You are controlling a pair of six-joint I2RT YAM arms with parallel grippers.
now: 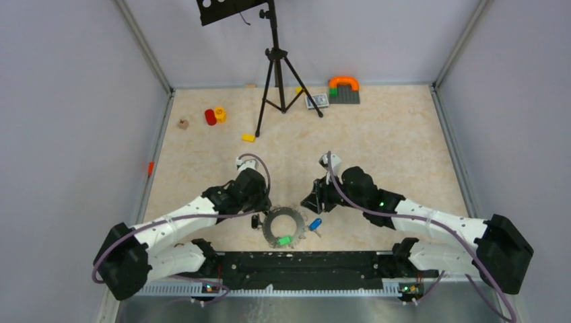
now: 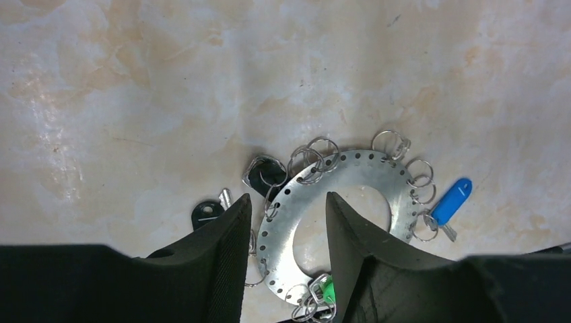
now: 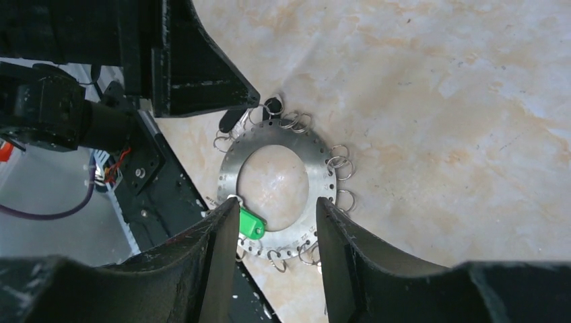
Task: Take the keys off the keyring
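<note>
Left gripper (image 2: pixel 288 202) and right gripper (image 3: pixel 277 212) hovered, jaws parted and empty, over the keyring (image 2: pixel 377 168) flat on the table (image 1: pixel 377 148). Keys (image 2: pixel 451 200) were attached; approach appeared underway. Next: clamp the keyring.

- Keyring (image 2: pixel 363 168): flat grey metal disc with a wide central hole and a row of small holes round its rim. It lies flat on the surface (image 2: pixel 202 81) just in front of me.
- Split rings (image 2: pixel 390 142): small wire loops threaded through the rim holes.
- Green-tagged key (image 3: pixel 250 224): on the rim side nearest me, its tag overlapping the band.
- Blue-tagged key (image 2: pixel 451 200): off the rim to my right, lying outside the disc.
- Black-headed key (image 2: pixel 266 173): touching the rim on my left.
- Second black-headed key (image 2: pixel 205 214): just beside the first; I cannot tell whether it is attached.
</note>
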